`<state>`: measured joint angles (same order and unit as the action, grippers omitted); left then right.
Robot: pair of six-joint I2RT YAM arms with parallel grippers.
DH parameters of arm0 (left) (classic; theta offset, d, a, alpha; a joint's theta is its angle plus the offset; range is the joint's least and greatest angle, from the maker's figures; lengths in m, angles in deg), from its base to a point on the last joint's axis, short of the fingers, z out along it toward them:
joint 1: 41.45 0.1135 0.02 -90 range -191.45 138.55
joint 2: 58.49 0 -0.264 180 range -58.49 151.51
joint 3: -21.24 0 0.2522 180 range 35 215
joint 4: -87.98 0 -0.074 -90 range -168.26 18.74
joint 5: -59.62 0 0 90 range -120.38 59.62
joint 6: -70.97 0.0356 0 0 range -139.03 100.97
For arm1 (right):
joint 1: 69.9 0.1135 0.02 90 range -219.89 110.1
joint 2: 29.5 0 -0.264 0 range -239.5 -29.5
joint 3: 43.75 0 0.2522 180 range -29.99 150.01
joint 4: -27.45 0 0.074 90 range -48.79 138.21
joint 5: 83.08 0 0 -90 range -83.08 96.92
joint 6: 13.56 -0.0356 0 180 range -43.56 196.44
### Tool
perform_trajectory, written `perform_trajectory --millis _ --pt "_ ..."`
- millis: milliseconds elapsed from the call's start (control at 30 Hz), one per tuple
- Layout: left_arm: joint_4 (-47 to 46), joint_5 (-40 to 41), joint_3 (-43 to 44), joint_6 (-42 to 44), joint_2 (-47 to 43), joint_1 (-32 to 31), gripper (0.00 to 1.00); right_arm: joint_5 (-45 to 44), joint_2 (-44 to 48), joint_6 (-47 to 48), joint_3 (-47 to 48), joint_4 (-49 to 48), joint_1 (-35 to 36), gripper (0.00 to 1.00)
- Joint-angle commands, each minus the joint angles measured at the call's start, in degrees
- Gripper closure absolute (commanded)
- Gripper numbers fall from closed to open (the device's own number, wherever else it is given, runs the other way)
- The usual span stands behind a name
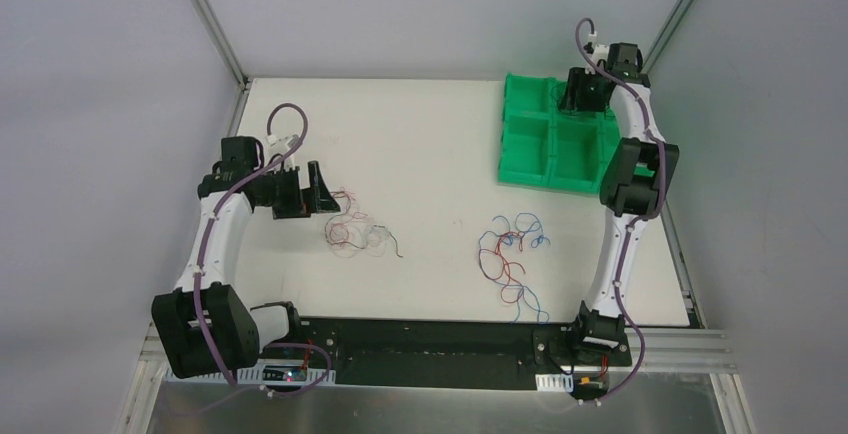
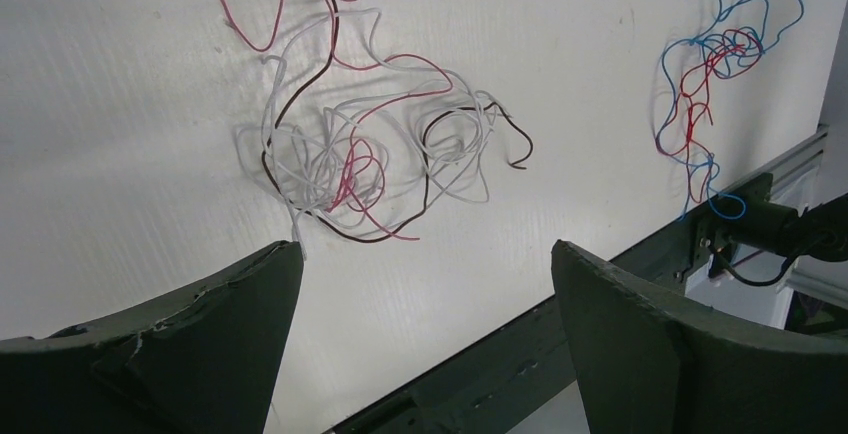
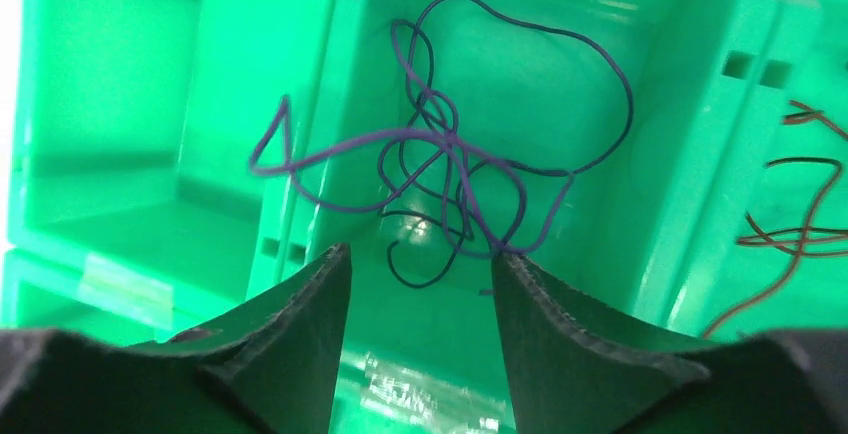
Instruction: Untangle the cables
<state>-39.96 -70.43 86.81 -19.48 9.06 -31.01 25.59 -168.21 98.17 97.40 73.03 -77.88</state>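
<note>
A bunch of whitish, red and dark cables (image 1: 352, 229) lies on the white table, left of centre. A red and blue bunch (image 1: 512, 254) lies right of centre. My left gripper (image 1: 322, 189) is open and empty, just left of the left bunch. In the left wrist view that bunch (image 2: 360, 154) lies just beyond my open gripper (image 2: 425, 254), and the blue and red bunch (image 2: 715, 84) is farther right. My right gripper (image 1: 585, 102) is over the green bin (image 1: 530, 144). In the right wrist view it (image 3: 420, 259) is open above dark blue and purple cables (image 3: 460, 164) lying in one compartment.
The green bin (image 3: 120, 154) has several compartments; red and brown cables (image 3: 800, 214) lie in the one to the right. A black base strip (image 1: 430, 339) runs along the table's near edge. Metal frame posts (image 1: 210, 19) stand at the back corners.
</note>
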Motion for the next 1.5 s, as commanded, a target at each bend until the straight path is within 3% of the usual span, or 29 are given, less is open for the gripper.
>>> perform_trajectory --millis 0,167,333,533,767,867,933,1133,1333,1467 --pt "4.12 -0.88 4.97 9.78 1.46 -0.53 0.01 0.49 10.81 -0.83 -0.75 -2.54 -0.16 0.40" --pt "9.54 -1.41 10.42 23.87 8.73 -0.57 0.01 1.25 16.40 1.88 -1.15 1.45 -0.19 0.18" --pt "11.77 -3.71 15.47 30.64 18.50 -1.69 0.15 3.19 24.23 4.22 -6.32 4.92 0.31 0.01" --pt "11.47 0.55 21.87 30.67 29.86 -8.98 0.36 10.92 35.92 0.46 -17.89 7.60 6.40 0.04" --pt "10.16 1.50 24.96 24.25 37.50 -9.66 0.57 19.46 43.55 -11.70 -37.14 5.41 18.26 0.14" --pt "10.16 -0.27 23.63 25.65 33.75 -9.65 0.53 19.51 45.80 -9.47 -44.05 7.65 22.43 0.20" --pt "10.12 -2.23 21.79 27.49 27.87 -9.74 0.44 17.87 47.81 -6.66 -48.21 10.96 23.09 0.23" --pt "10.12 -7.02 18.45 30.77 18.24 -13.71 0.34 5.79 53.86 5.15 -61.19 13.77 22.88 0.23" --pt "10.13 -6.61 16.82 32.74 16.22 -20.54 0.31 1.36 53.57 9.29 -63.15 10.80 20.84 0.25" --pt "9.87 -6.49 17.11 32.99 16.21 -22.38 0.30 -0.96 50.12 9.09 -63.78 8.82 19.19 0.31"
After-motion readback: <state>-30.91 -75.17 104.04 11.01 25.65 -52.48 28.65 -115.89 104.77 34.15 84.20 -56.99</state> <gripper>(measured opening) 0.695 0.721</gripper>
